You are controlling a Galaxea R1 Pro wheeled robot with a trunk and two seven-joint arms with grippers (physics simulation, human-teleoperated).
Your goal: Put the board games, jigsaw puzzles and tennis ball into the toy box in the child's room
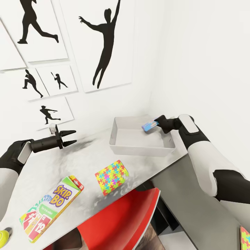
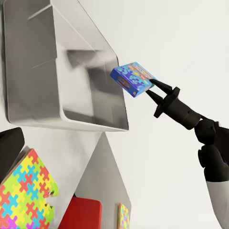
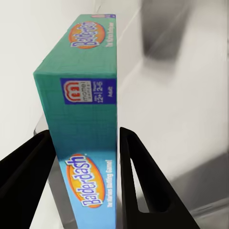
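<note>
A: Where's the blue game?
B: The right gripper is clamped on the Balderdash box, held above the toy box, over its right rim.
A: And the left?
B: The left gripper hangs with fingers spread over bare table. The Skip-Bo box lies inside the near edge; one jigsaw puzzle lies just inside it.

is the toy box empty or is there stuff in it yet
Empty. The toy box shows a bare grey floor in the head view; the Balderdash game is held above it by the right gripper, not yet inside.
</note>
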